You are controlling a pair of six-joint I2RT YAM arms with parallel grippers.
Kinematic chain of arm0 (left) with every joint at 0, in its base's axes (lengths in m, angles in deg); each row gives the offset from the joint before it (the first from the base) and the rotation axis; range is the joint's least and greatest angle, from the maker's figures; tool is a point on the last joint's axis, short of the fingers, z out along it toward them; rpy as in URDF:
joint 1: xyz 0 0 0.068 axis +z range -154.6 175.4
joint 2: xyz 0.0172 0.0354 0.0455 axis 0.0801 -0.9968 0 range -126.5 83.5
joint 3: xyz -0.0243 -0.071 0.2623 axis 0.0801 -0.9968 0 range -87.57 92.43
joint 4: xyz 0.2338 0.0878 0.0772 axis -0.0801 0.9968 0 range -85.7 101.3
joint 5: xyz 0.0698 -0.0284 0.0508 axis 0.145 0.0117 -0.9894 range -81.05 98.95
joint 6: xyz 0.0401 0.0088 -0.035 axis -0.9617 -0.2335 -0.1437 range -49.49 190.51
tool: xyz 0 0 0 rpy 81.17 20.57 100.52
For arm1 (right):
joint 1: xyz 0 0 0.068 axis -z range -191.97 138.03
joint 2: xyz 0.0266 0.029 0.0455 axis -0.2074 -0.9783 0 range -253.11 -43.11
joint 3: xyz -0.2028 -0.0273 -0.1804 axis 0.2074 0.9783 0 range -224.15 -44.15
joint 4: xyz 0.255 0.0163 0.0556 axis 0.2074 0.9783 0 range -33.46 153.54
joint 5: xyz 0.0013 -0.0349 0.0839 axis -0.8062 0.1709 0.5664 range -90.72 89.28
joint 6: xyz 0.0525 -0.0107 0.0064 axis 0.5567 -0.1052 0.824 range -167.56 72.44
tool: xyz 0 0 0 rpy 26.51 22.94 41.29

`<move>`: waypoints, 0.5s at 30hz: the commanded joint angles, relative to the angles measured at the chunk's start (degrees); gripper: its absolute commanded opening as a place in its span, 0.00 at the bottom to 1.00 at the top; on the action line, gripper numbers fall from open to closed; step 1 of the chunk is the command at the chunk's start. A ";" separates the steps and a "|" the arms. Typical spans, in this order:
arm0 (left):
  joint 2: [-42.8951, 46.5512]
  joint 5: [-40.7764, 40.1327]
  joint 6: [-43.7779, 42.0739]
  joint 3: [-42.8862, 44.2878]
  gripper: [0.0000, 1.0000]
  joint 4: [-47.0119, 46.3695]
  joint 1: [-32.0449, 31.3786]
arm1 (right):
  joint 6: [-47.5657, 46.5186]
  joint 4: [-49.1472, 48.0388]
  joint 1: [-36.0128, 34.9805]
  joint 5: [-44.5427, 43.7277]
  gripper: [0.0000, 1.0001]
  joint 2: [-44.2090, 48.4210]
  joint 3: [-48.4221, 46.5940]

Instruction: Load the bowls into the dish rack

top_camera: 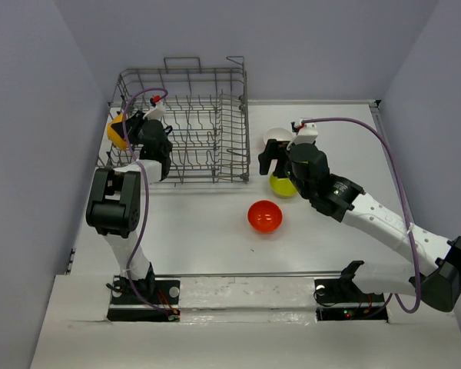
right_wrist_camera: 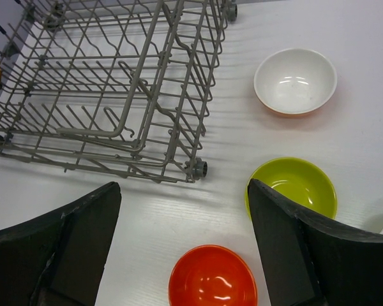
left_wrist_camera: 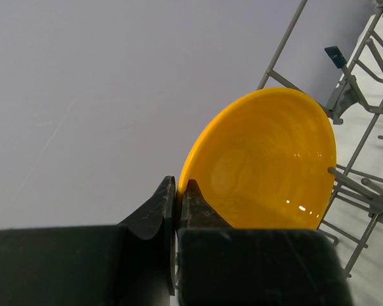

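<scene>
My left end effector (left_wrist_camera: pixel 177 188) is closed on the rim of the yellow-orange bowl (left_wrist_camera: pixel 268 159), holding it on edge at the 9 o'clock wall of the dish rack (top_camera: pixel 242 123). I cannot tell if it is inside the wires. The pinch is thin and the glaze glossy, so a knock on a tine could twist the bowl free onto the worktop (top_camera: pixel 200 231). My right end effector (right_wrist_camera: pixel 182 191) hangs wide open and empty over the lime green bowl (right_wrist_camera: pixel 293 186). An off-centre close could shove it into the red-orange bowl (right_wrist_camera: pixel 212 277) at its 7 o'clock.
</scene>
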 commanded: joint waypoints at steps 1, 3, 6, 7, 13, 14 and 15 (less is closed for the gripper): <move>-0.04 -2.63 -0.31 -0.82 0.00 -4.09 0.27 | -0.83 -3.02 -0.08 -2.01 0.86 0.95 0.30; -0.30 -2.80 -0.39 -0.65 0.00 -3.92 0.36 | -0.92 -3.11 -0.08 -2.01 0.86 0.86 0.30; -0.48 -2.54 -0.04 -0.74 0.00 -3.39 0.27 | -0.83 -3.20 -0.08 -2.18 0.86 0.95 0.39; -0.56 -2.54 -0.04 -0.65 0.00 -3.21 0.27 | -0.83 -3.20 -0.08 -2.27 0.86 0.86 0.39; -0.65 -0.52 1.53 0.05 0.00 1.86 -0.34 | -1.00 -3.28 -0.08 -2.45 0.87 0.69 0.39; -0.65 -0.17 2.24 0.40 0.00 3.19 -0.43 | -0.92 -3.20 -0.08 -2.45 0.87 0.60 0.39; -0.74 0.27 2.76 1.02 0.00 5.29 -0.43 | -1.00 -3.28 -0.08 -2.45 0.87 0.51 0.47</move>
